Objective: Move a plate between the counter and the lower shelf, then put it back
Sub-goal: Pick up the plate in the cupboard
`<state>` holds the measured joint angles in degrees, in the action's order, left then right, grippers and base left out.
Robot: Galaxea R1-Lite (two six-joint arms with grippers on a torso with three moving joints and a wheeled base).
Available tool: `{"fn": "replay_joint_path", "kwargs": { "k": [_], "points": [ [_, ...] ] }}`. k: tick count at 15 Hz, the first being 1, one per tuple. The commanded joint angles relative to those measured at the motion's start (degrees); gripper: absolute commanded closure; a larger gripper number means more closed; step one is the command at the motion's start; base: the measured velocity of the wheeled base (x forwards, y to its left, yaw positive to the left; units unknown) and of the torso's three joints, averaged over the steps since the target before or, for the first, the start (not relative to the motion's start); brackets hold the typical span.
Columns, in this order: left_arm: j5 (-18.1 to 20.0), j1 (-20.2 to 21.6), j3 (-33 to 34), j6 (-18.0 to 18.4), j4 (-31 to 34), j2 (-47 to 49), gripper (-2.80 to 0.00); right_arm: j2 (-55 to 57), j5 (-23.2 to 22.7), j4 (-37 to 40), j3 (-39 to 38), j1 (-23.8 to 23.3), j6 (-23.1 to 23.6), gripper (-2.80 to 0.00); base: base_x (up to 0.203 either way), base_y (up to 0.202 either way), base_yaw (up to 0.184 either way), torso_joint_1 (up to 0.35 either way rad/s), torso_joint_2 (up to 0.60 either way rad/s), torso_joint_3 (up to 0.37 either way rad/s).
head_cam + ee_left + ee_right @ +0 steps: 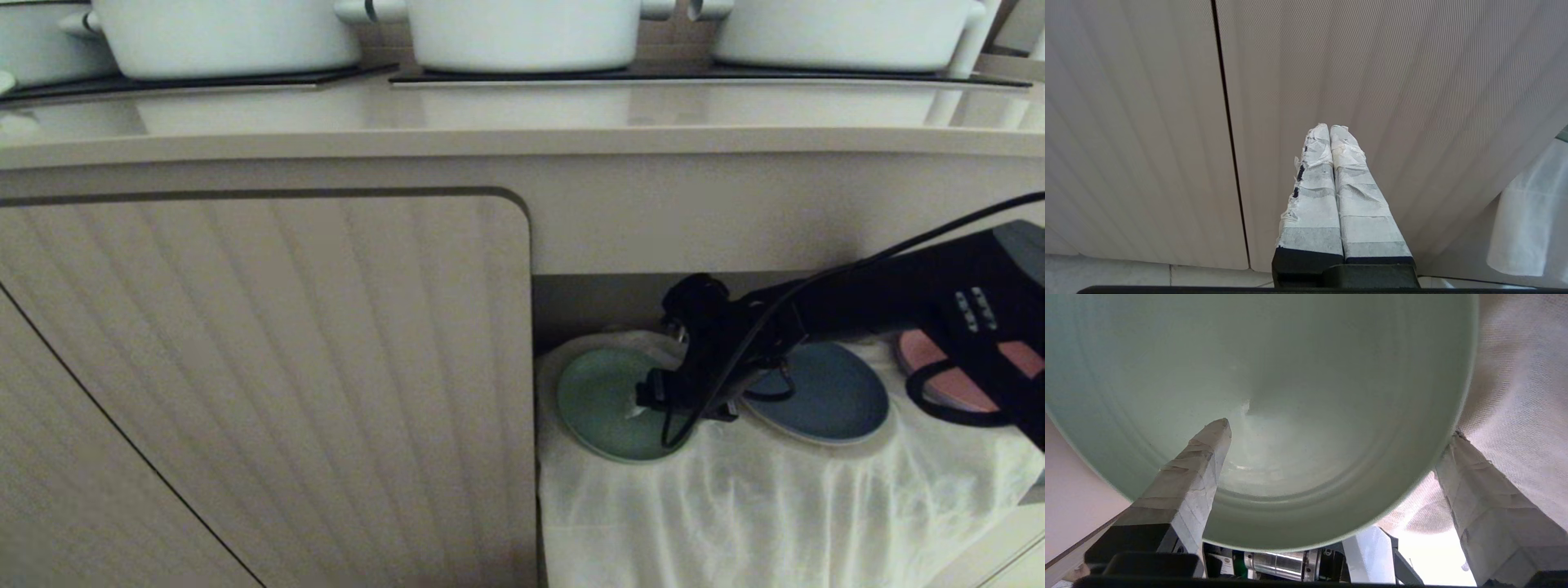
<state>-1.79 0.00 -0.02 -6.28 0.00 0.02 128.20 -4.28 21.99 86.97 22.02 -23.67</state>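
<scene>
lower shelf point(816, 506): white cloth floor, three plates in a row. mint-green plate point(604, 404) leftmost, just beside the dark blue plate point(824, 392); pink plate point(931, 359) rightmost. right gripper point(649, 400) over the green plate's rim, jaws spread, one finger point(1200, 457) above the plate, nothing pinched. left gripper point(1330, 134) facing the cabinet door point(1147, 122), jaws pressed together. bench point(490, 114) above carries white pots point(522, 33).

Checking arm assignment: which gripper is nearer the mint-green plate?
Right. The right gripper is open over the mint-green plate, fingers straddling its rim. The left gripper is shut, facing the ribbed cabinet door.
</scene>
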Motion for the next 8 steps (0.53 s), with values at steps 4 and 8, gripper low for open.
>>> {"fn": "replay_joint_path", "kwargs": {
  "k": [4, 8],
  "points": [
    [0.0, 0.0, 0.0, 0.0, 0.0, 0.0, 0.0, 1.2, 1.2, 0.2, 1.4, 0.0, -0.3, 0.0, 0.0, 0.0, 0.0, 0.0, 0.0, 0.0],
    [0.0, 0.0, -0.1, 0.0, 0.0, 0.0, 0.0, 1.9, 2.6, 0.6, 2.3, 0.0, -0.6, 0.0, 0.0, 0.0, 0.0, 0.0, 0.0, 0.0]
  ]
}}
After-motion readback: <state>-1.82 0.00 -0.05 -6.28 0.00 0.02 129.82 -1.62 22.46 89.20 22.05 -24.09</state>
